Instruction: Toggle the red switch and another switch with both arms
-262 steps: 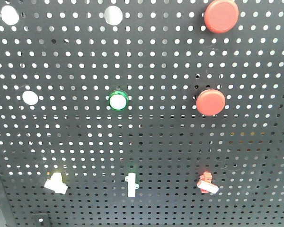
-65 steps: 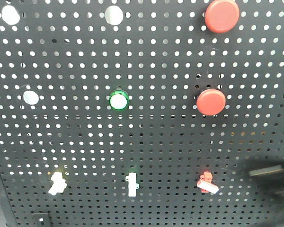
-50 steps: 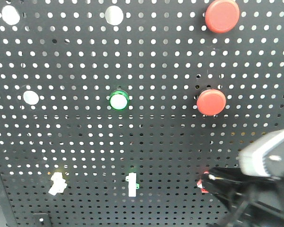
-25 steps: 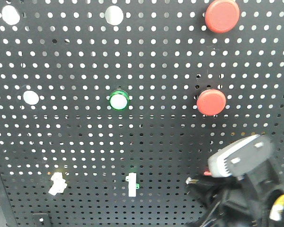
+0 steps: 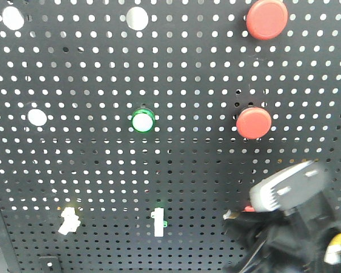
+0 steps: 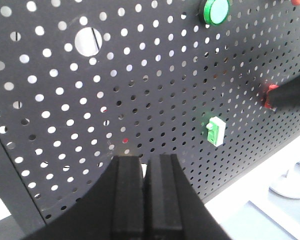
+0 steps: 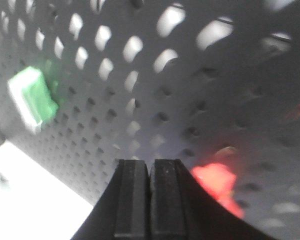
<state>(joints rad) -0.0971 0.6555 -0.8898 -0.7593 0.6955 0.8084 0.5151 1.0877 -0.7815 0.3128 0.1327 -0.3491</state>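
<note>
Closest in, the black right hand [image 7: 150, 165] has its two fingers pressed flat together with nothing between them, a blunt tip held near the board. The small red switch [image 7: 216, 184] glows just to the right of that tip in the right wrist view. It is blurred, and I cannot tell whether the two touch. To flip it cleanly, the tip should slide sideways until it lines up with the lever, then push along the lever's throw rather than straight into the board. No pinch is needed. In the front view the arm's grey casing covers nearly all of this switch, so the wrist view is the one to steer by.

The black left hand [image 6: 144, 162] is likewise closed on nothing, pointing at the lower part of the black perforated metal board [image 6: 50, 100]. The small all-white switch [image 5: 69, 220] with a faint yellow mark sits at the board's lower left in the front view. From the left wrist it seems hidden behind the fingers, with only a dim yellow glow above them. That suggests rough alignment, so a short, gentle press should do.

Both tips should avoid the white toggle with the green mark [image 5: 157, 222] between the two targets. Farther up, the round green lamp [image 5: 142, 120] and the large round red push button [image 5: 253, 122] are well apart from the work.
</note>
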